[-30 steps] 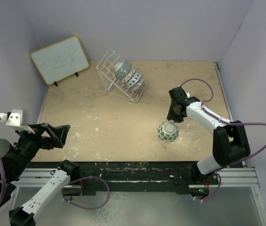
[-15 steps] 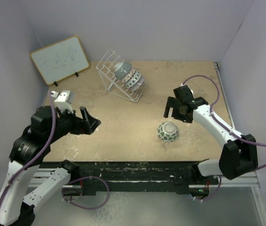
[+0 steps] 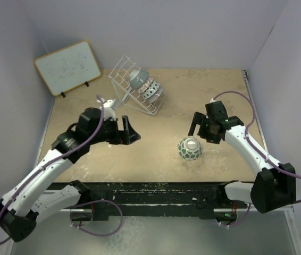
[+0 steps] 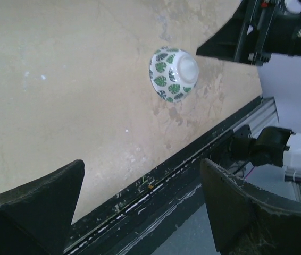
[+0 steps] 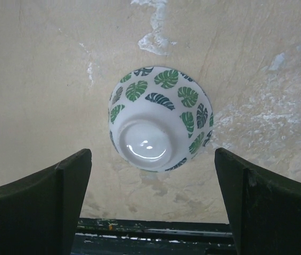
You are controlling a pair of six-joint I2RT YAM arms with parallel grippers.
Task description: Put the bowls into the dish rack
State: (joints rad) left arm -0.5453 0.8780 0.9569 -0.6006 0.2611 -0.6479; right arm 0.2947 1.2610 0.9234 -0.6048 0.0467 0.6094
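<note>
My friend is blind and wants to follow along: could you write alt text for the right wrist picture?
A green-and-white leaf-patterned bowl lies upside down on a scuffed beige table, seen from above. The right tool hangs over it, open, its two dark fingers at the lower corners, touching nothing.

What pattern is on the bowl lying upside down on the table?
Green and dark leaf prints on white, clearest in the right wrist view: bowl.

The green-and-white bowl [image 3: 190, 148], patterned with leaves, lay upside down with its white foot up, right of centre on the near side, well apart from the dish rack [image 3: 119, 69]. That white wire rack stood tilted at far centre, holding the other bowls [image 3: 146, 88] on edge in a row, with the blue bowl [image 3: 138, 78] farthest back.
</note>
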